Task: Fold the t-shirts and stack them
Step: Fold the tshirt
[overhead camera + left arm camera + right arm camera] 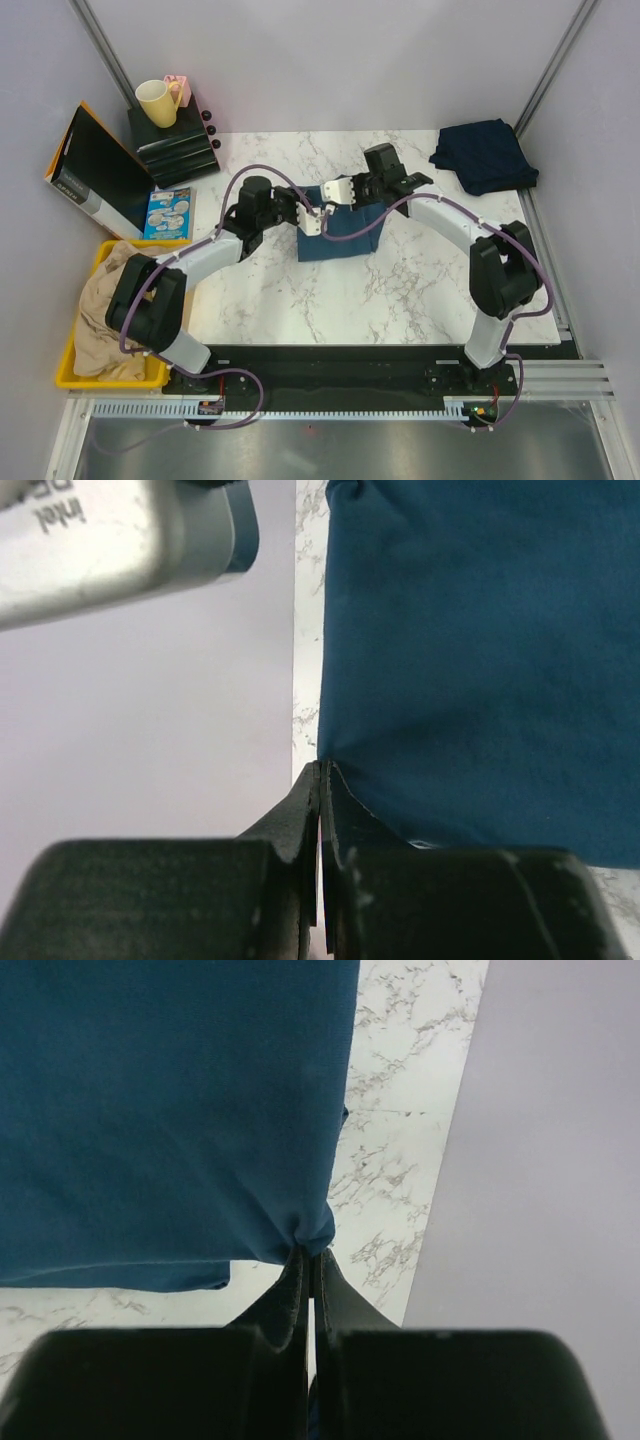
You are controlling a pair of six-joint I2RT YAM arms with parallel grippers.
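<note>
1. Yellow bin [68, 372], near left edge beside the left arm's base. It holds a crumpled beige cloth [100, 315].
2. Marble table [400, 300], white with grey veins.
3. Steel-blue t-shirt [345, 240], at the middle of the table between the two arms. It is stretched out into a smooth, roughly rectangular panel, and each pincer holds a corner of its edge.
4. Left gripper [320, 777], clenched on a corner of the steel-blue t-shirt. The cloth spreads away to the right in the left wrist view.
5. Right gripper [310, 1260], clenched on another corner of the same shirt. The cloth spreads to the left in the right wrist view.
6. Booklet [167, 213], blue cover, lying flat at the left edge.
7. Black box [172, 148], far left, with a yellow mug [155, 102] standing on top.
8. Navy t-shirt [485, 155], far right corner, lying folded, well apart from both arms.
</note>
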